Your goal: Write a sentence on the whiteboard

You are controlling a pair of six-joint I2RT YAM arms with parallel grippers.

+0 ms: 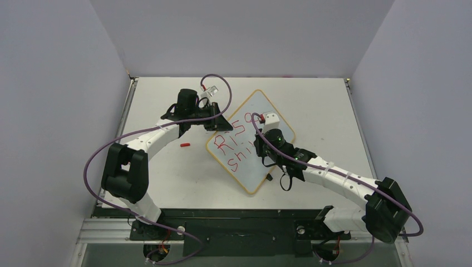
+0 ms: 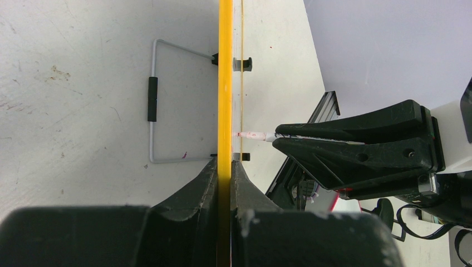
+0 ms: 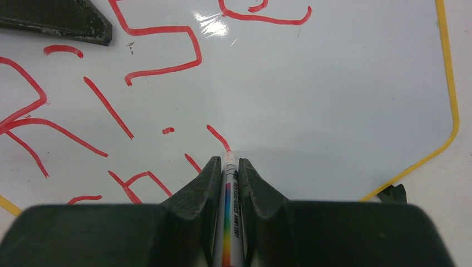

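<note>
The whiteboard [image 1: 253, 114], white with a thin orange-yellow frame, lies turned like a diamond mid-table and carries red handwriting [image 1: 231, 146]. My left gripper [image 1: 213, 123] is shut on its far-left edge; in the left wrist view the yellow frame [image 2: 225, 83] runs straight between the fingers [image 2: 195, 186]. My right gripper [image 1: 259, 146] is shut on a white marker [image 3: 229, 194] with a rainbow stripe. The marker's tip [image 3: 229, 153] touches the board at the end of a short red stroke. Red letters [image 3: 161, 50] fill the board's left part in the right wrist view.
A small red cap [image 1: 185, 144] lies on the table left of the board. A wire stand [image 2: 153, 100] with a black sleeve folds out beside the board, near two black clips [image 2: 242, 64]. Purple cables loop over both arms. Grey walls enclose the table.
</note>
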